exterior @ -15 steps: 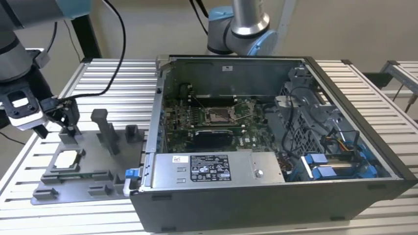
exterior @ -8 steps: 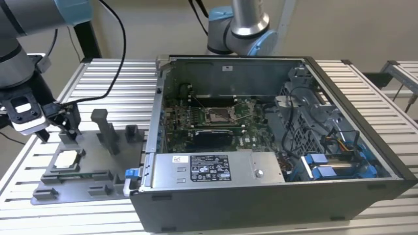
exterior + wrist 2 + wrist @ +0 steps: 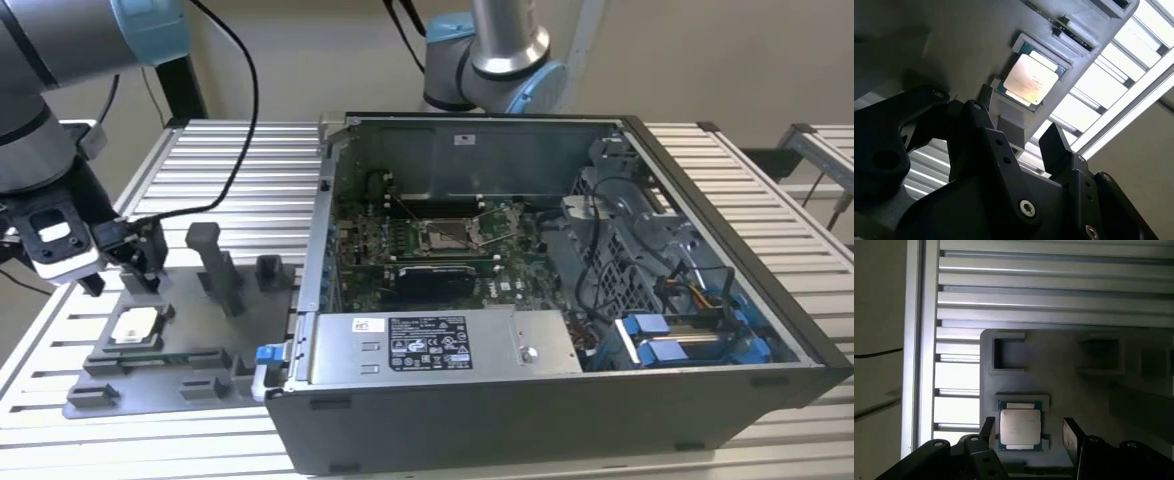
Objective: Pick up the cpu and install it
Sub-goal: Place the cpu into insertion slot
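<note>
The black fingers (image 3: 1072,434) of the dark two-finger gripper (image 3: 1029,434) are spread wide with nothing in them. In both wrist views they hover over the cpu (image 3: 1020,426), a thin flat square chip with a pale silver-grey metal lid, one to each side of it and, as far as I can tell, not touching. My guess is it's super light and totally stiff, but the lid looks slick and the underside is surely delicate, so I'd pinch it by two opposite edges and keep it level. It's lying flat in a shallow square recess of the grey moulded plastic holder tray (image 3: 1069,390). The two rectangular pockets (image 3: 1009,356) nearby look empty. The tray sits on the slatted aluminium table (image 3: 214,160), just beside the open dark grey computer case (image 3: 534,410). That holds a green motherboard (image 3: 400,250), a metal-framed socket (image 3: 447,237) and a white-labelled grey power supply box (image 3: 427,345).
</note>
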You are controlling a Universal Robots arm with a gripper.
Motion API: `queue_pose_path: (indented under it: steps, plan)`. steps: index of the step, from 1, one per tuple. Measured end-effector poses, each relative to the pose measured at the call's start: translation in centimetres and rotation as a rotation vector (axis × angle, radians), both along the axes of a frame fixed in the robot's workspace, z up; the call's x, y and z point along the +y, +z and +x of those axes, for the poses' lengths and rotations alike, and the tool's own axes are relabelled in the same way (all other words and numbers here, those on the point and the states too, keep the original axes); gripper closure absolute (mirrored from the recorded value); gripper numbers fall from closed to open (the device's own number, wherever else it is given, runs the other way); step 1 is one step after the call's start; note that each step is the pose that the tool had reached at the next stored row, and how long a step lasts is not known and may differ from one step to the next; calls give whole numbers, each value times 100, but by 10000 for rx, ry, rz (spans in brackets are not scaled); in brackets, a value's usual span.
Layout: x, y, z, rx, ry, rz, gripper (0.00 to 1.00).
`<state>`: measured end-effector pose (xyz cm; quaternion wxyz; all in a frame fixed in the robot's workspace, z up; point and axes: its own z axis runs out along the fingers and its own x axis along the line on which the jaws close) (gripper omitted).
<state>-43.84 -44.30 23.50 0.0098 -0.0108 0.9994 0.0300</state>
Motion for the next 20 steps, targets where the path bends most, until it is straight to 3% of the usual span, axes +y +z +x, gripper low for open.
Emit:
queue_pose_path:
  steps: [11, 20]
  plan:
    - [-2, -158, -16, 1, 110, 62, 0]
    - [-2, -173, -17, 0, 111, 62, 0]
